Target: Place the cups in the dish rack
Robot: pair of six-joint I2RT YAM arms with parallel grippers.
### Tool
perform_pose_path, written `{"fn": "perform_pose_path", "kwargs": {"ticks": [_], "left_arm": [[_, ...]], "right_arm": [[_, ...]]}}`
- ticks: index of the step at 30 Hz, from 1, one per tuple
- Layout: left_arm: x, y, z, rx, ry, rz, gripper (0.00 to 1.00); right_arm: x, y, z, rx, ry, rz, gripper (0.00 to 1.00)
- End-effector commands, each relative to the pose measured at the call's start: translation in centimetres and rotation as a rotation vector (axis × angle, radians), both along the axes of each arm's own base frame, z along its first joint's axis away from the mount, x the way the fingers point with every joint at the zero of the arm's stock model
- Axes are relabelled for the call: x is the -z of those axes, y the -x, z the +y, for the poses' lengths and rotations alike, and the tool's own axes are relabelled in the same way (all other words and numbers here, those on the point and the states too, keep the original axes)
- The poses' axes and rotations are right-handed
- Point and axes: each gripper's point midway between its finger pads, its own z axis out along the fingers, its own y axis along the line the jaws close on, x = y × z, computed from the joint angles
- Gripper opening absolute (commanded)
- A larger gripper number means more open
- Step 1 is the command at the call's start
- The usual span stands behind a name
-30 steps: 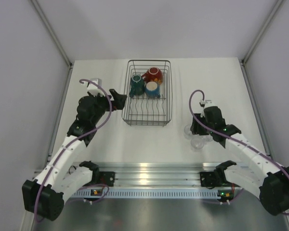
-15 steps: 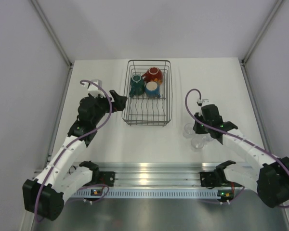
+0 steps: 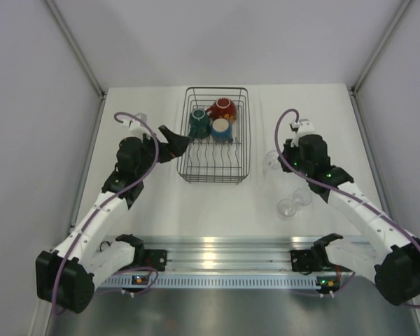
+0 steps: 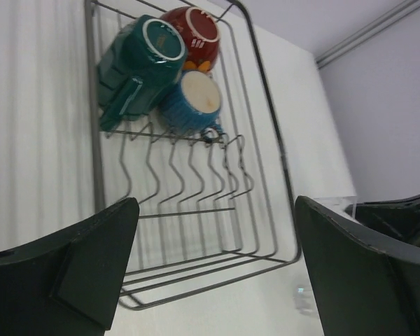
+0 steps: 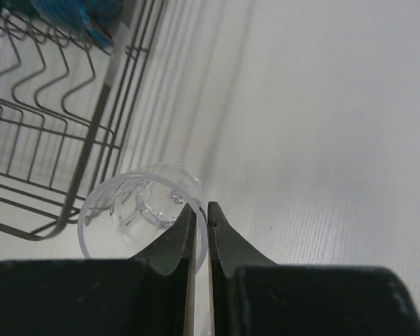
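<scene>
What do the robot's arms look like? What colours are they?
The left arm and the right arm are made of white tubes joined by chunky black joints. A thin purple cable runs along each one. The left gripper and the right gripper each have two flat black fingers.

Teal mug [image 4: 136, 70], red cup [image 4: 196, 35] (orange pattern), blue cup [image 4: 185, 112], clear glass [image 5: 136, 203]
</scene>
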Motion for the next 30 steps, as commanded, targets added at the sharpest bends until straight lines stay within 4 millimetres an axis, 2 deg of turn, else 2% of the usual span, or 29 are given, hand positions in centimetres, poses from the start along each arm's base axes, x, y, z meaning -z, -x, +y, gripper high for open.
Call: {"fn": "perform_pose_path", "kwargs": {"ticks": [1, 2, 4, 5, 6, 7, 8, 9, 11, 18, 23, 30], "left_arm": [[-6.4, -0.1, -2.8, 0.08, 0.298, -0.048, 0.99], [-6.9, -0.1, -3.4, 0.1, 0.351, -0.041, 0.99], [-7.3, -0.3, -4.6, 0.136, 0.485, 0.026, 0.99], [-8.6, 0.0, -5.2, 0.182, 0.533, 0.006, 0.99], [-8.9, -0.2, -5.4, 0.19, 0.565, 0.021, 0.99], [-8.9, -0.6, -5.7, 0.185, 0.613, 0.065, 0.99], [-9.4, -0.9, -5.8, 0.172, 0.639, 0.073, 0.99], [-9.5, -1.1, -6.1, 0.17, 0.661, 0.089, 0.99], [-9.6, -1.8, -6.3, 0.134, 0.721, 0.127, 0.99], [-10.7, -2.2, -9.3, 0.123, 0.891, 0.255, 0.99], [-9.0, -2.0, -12.0, 0.107, 0.963, 0.379, 0.98], [-8.0, -1.4, -14.9, 0.122, 0.991, 0.468, 0.98]], "right_arm": [[-9.4, -2.3, 1.2, -0.013, -0.119, -0.312, 0.0], [-11.4, -1.9, 1.2, -0.019, -0.153, -0.379, 0.0], [-13.1, -1.5, 1.5, -0.04, -0.206, -0.467, 0.0], [-15.7, -1.2, 1.7, -0.05, -0.253, -0.57, 0.0], [-15.4, -0.9, 2.0, -0.067, -0.274, -0.582, 0.0], [-15.9, -0.7, 2.2, -0.075, -0.295, -0.613, 0.0], [-17.7, -0.5, 2.4, -0.08, -0.334, -0.686, 0.0], [-17.3, -0.1, 3.1, -0.116, -0.357, -0.686, 0.0], [-18.8, 0.3, 4.0, -0.152, -0.406, -0.761, 0.0], [-19.4, 0.4, 8.1, -0.255, -0.423, -0.825, 0.0], [-20.5, 1.1, 10.6, -0.3, -0.412, -0.865, 0.0], [-20.9, 1.4, 12.4, -0.347, -0.414, -0.881, 0.0]]}}
